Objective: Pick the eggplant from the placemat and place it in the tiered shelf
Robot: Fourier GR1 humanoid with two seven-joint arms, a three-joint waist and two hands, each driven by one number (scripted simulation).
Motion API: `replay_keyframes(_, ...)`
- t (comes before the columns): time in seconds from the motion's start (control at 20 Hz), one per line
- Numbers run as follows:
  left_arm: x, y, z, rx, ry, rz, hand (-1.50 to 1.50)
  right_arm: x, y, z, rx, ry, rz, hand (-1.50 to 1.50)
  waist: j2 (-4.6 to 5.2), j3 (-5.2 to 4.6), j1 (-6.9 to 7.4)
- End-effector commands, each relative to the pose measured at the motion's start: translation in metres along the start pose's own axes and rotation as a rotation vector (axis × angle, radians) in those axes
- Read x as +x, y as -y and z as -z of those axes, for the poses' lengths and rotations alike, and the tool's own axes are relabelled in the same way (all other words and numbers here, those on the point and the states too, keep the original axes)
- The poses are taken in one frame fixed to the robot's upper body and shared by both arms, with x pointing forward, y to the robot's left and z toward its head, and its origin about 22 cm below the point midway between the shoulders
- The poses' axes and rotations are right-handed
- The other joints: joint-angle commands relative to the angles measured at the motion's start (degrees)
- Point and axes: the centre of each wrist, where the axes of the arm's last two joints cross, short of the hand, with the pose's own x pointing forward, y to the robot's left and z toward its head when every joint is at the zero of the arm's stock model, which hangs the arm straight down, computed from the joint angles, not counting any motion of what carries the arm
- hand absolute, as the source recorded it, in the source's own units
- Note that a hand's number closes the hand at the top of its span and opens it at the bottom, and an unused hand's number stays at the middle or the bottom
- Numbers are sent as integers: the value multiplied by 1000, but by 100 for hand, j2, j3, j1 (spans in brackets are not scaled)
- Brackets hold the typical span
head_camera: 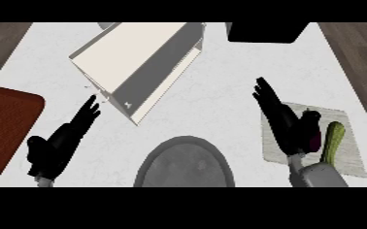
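Observation:
The eggplant [316,137], dark purple, lies on the pale grey placemat [347,148] at the right; my right hand covers most of it. That right hand [281,121] is open over the mat's left part, fingers straight and pointing away, thumb above the eggplant's top end. The cream tiered shelf [136,63] stands tilted at the upper left centre. My left hand [57,145] is open at the lower left, its fingertips [91,106] close to the shelf's near corner.
A long green vegetable [333,143] lies on the mat just right of the eggplant. A grey plate [185,162] sits at the bottom centre. A red-brown board [14,121] lies at the left edge, and a black object [265,31] at the top.

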Motion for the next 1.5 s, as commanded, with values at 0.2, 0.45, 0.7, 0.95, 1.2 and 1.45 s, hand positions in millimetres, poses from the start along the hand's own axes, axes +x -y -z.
replay_keyframes(0.2,-18,-15,-9,145,-62,25,0,-2,167,-55,-803,-268,-412,-150,73,121,-608)
replay_keyframes(0.45,-24,-10,-12,136,-92,12,0,-18,218,-100,-1302,-462,-399,150,89,163,-524)
replay_keyframes(0.7,-30,9,19,83,-86,36,0,-2,169,-109,-1169,-322,-346,-150,91,195,-127)
replay_keyframes(0.95,-34,3,20,70,-77,18,0,55,159,-88,-1009,-346,-407,-150,102,191,-38)
replay_keyframes(1.2,-13,18,33,43,-58,29,0,85,131,-67,-844,-608,-421,-150,140,176,118)
replay_keyframes(1.45,-24,23,32,31,-45,51,0,85,161,-74,-861,-961,-803,-150,221,146,341)
